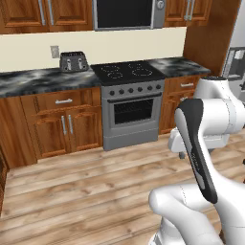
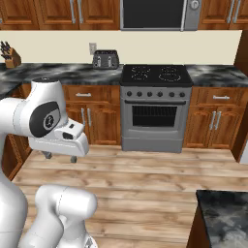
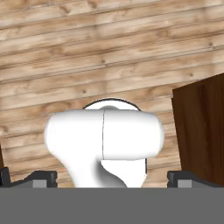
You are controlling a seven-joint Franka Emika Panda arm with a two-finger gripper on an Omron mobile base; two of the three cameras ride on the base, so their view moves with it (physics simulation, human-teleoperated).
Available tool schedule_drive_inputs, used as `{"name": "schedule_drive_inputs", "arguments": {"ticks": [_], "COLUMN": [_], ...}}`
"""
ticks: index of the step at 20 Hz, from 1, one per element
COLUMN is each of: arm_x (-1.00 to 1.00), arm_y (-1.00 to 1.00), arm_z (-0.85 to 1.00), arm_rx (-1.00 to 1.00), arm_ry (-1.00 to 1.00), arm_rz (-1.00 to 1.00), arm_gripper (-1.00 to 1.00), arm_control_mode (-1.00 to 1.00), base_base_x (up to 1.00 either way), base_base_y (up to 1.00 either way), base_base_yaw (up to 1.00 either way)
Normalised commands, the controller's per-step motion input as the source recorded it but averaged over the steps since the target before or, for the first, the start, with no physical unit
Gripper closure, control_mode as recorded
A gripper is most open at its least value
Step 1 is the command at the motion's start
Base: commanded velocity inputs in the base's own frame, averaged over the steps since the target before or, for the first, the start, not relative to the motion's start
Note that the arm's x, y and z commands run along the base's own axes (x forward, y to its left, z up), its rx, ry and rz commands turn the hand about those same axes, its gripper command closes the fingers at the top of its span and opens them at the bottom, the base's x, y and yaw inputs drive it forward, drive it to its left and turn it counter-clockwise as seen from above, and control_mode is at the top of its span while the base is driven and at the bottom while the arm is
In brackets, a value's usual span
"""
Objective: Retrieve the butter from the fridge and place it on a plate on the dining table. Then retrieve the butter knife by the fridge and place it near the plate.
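Note:
My gripper [image 2: 60, 157] hangs over the wooden floor, tucked close to the arm, and points down. Its fingertips [image 3: 43, 178] stand wide apart in the hand view with nothing between them, so it is open. The fridge [image 1: 236, 45], light grey with a dispenser panel, shows as a strip at the far right of the left base view. A corner of the dining table [image 2: 224, 213], marbled on top, sits at the lower right of the right base view. The butter, the plate and the butter knife are out of view.
Ahead stands a grey stove [image 2: 156, 104] between wooden cabinets under a marbled counter [image 2: 63, 72]. A toaster [image 2: 105, 59] and a knife block [image 2: 9, 55] sit on that counter. A dark wooden panel [image 3: 201, 131] rises at the right of the hand view.

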Motion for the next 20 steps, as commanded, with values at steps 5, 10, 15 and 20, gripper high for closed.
{"name": "schedule_drive_inputs", "arguments": {"ticks": [5,10,15,20], "arm_x": [0.0,0.0,0.0,0.0], "arm_y": [0.0,0.0,0.0,0.0], "arm_z": [0.0,0.0,0.0,0.0], "arm_rx": [0.0,0.0,0.0,0.0], "arm_ry": [0.0,0.0,0.0,0.0], "arm_rz": [0.0,0.0,0.0,0.0], "arm_gripper": [-1.0,-1.0,-1.0,-1.0], "arm_control_mode": [1.0,1.0,1.0,1.0], "base_base_x": [1.0,1.0,1.0,1.0], "base_base_y": [0.3,0.27,0.16,0.02], "base_base_yaw": [-0.09,-0.09,-0.08,-0.04]}}
